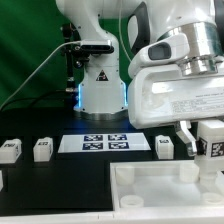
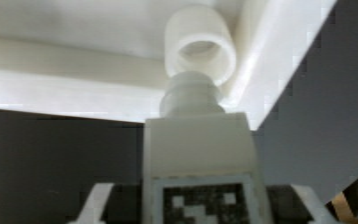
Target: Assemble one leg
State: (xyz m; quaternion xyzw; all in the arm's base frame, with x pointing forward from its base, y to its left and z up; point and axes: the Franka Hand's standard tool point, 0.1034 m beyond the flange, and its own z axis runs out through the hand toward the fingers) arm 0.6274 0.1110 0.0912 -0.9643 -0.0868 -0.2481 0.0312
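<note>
The gripper [image 1: 207,141] is clenched on one leg [image 1: 213,143] and holds it upright above the near corner of the square top [image 1: 150,182], on the exterior view's right. In the wrist view the leg [image 2: 201,150] fills the middle of the picture. Its narrow screw end [image 2: 190,93] points at the corner hole [image 2: 204,48] of the square top [image 2: 69,70]. The screw end looks lined up with the hole and close to it, but I cannot tell whether it is touching the rim yet.

Three spare legs rest on the counter [image 1: 60,190]: two [image 1: 10,150] [image 1: 43,149] toward the exterior view's left, and one [image 1: 165,147] just beside the marker board [image 1: 105,143] on its right. None is fitted to the square top.

My reading is that the picking up and carrying are done, and the job is at the lining-up stage. What seems left is to lower the screw end into the hole, turn the leg until it seats, and then let go.
</note>
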